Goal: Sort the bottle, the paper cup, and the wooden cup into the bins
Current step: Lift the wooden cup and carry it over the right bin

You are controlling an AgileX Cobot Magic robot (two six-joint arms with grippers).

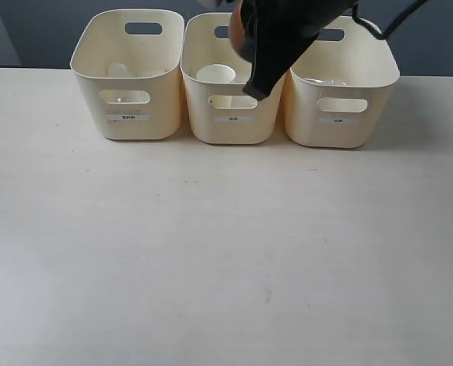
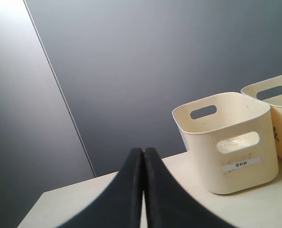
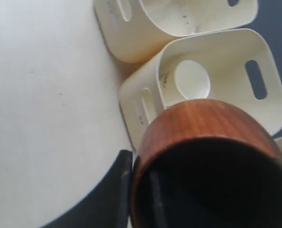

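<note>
Gripping wooden cup (image 3: 202, 142), right claw (image 3: 141, 190)

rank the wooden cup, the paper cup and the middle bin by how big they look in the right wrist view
1. wooden cup: looks largest, but it is held right at the camera, so this is nearness.
2. middle bin.
3. paper cup, lying inside that bin.

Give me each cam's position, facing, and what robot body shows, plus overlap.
Exterior: off-arm, looks down across the table at the front of three bins; the right arm shows.
Left wrist: low, looks past the shut left end effector toward the left bin.
Right wrist: above the bins, looking down; right end effector holds the wooden cup.
Shared: paper cup in the middle bin, exterior and right wrist.
</note>
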